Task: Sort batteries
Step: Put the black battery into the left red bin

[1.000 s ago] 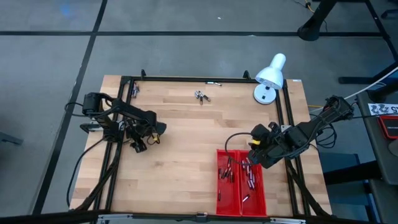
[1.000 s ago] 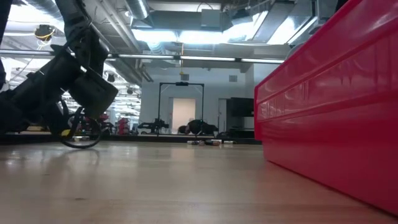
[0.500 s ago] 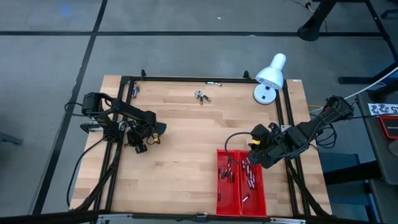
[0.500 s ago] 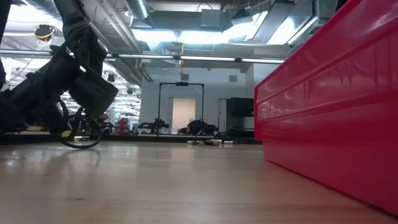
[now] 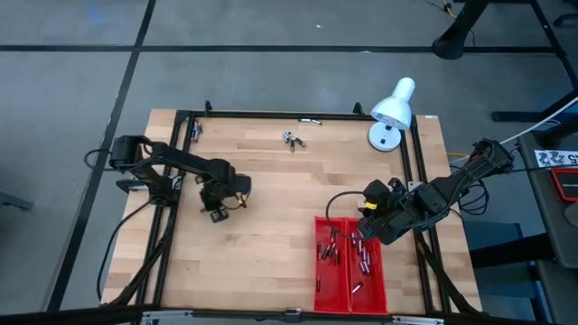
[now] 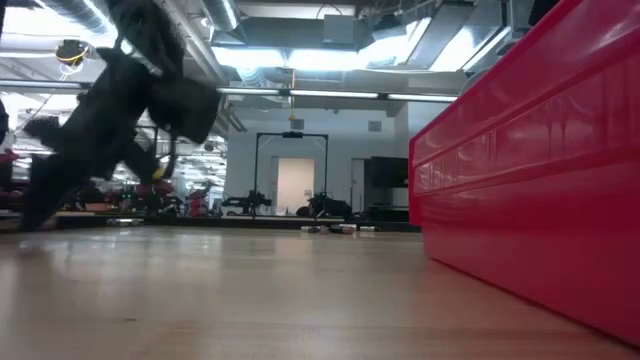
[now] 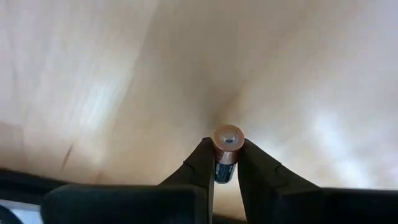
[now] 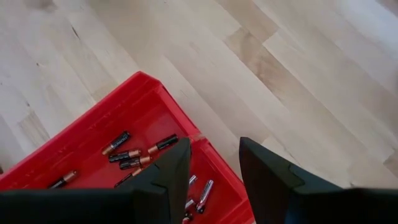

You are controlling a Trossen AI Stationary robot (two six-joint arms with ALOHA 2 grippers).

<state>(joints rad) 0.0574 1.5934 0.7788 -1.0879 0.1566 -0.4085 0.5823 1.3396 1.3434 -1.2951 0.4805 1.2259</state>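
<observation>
In the left wrist view my left gripper [image 7: 225,160] is shut on one battery [image 7: 227,138] with a copper-coloured end and a dark body. From above, this gripper [image 5: 220,208] is over the bare wood left of the table's middle. My right gripper [image 8: 214,167] hangs open over the far end of the red tray [image 5: 325,287] at the near right, with nothing between its fingers. Several batteries [image 8: 135,152] lie loose in the tray's two compartments. More small batteries [image 5: 292,139] lie near the far edge. My left gripper pinches the battery by its copper end, between the two fingertips. The battery lies across the fingers, copper end facing the wrist camera. The fingers slant steeply down from above. The battery looks clear of the tabletop.
A white desk lamp [image 5: 393,110] stands at the far right corner. A black frame rail [image 5: 271,116] runs around the table's edges, with a few small pieces [image 5: 194,129] beside it at the far left. In the low view the tray's red wall [image 6: 530,180] fills the right.
My left gripper has shut on the battery, then risen and moved toward the table's right edge with it, tipping as it went.
</observation>
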